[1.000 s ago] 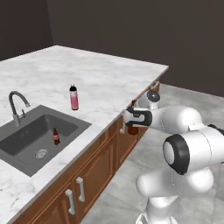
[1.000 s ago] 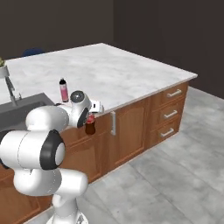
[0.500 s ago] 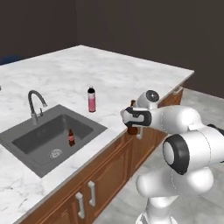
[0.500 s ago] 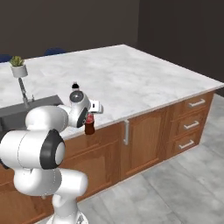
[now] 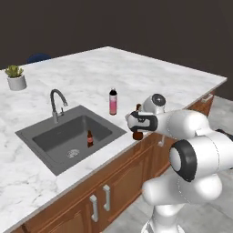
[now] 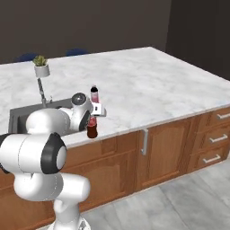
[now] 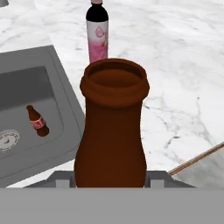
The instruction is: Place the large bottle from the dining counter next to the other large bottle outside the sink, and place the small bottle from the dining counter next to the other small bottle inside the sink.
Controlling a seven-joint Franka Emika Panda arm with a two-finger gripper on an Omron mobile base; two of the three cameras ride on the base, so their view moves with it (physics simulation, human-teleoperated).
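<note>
Large bottle, dark brown with its open mouth facing the hand camera, sits clamped between the jaws of the gripper, which are partly closed against its neck. In the left base view the brown bottle's base hangs at the front edge of the marble counter, just right of the sink; in the right base view its red label and dark lower body show below the hand, near the counter's edge. Beyond it, on the marble just beside the sink's right rim, stands the other large bottle, upright, with a pink label and dark cap; the two are near each other but apart. Inside the dark grey basin a small bottle with a reddish band stands close to the drain, also visible in the hand view. A curved chrome tap rises behind the basin, and a small potted plant sits further back on the counter.
</note>
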